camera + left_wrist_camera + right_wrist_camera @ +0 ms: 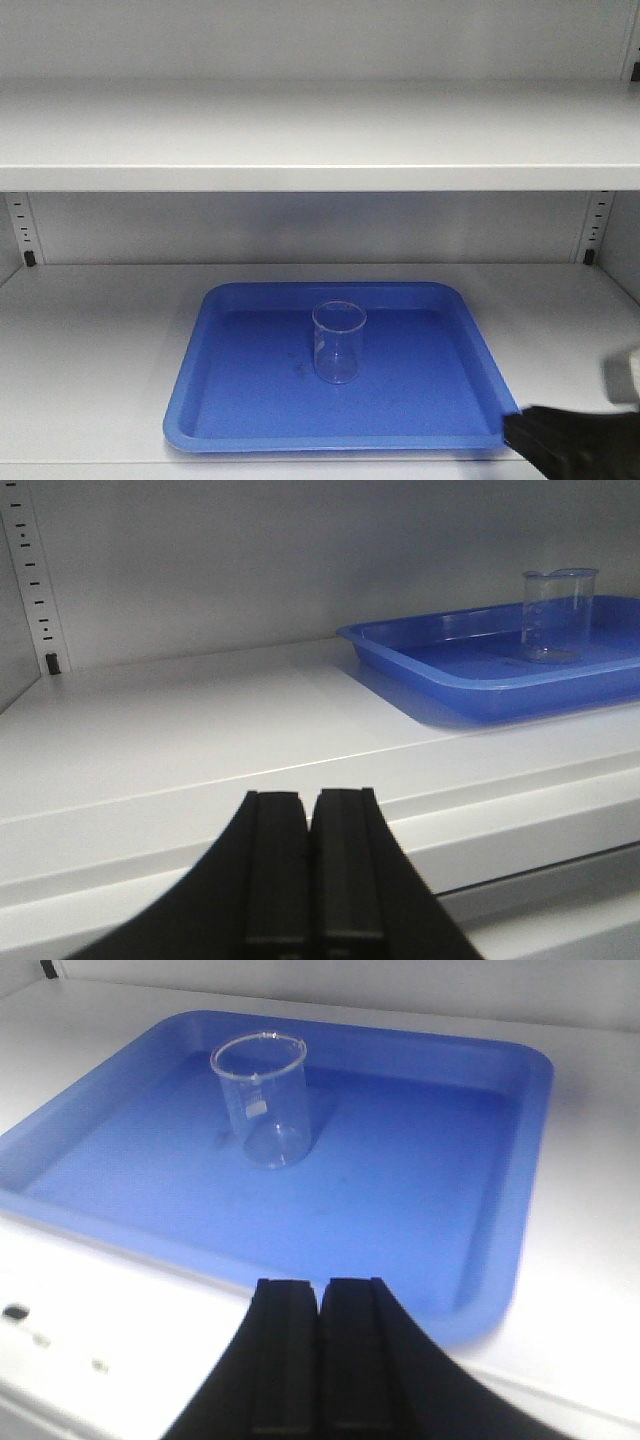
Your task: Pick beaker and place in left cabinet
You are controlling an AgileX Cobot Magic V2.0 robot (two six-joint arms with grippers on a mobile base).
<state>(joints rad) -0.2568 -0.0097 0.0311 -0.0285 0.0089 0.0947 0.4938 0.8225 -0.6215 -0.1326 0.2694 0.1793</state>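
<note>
The beaker [339, 342] is small and of clear glass, and it stands upright near the middle of a blue tray [230, 410] on the lower shelf of the left cabinet [300, 140]. It also shows as the beaker [557, 615] at the right of the left wrist view and as the beaker [263, 1100] ahead in the right wrist view. My right gripper [320, 1288] is shut and empty, at the tray's near right corner, well short of the beaker. Far left of the tray, my left gripper [309, 798] is shut and empty at the shelf's front edge.
The blue tray [520, 1110] has a raised rim between my right gripper and the beaker. An upper shelf [320, 175] overhangs the tray. Slotted adjuster strips [20, 228] run up the back corners. Bare white shelf [180, 730] lies left of the tray.
</note>
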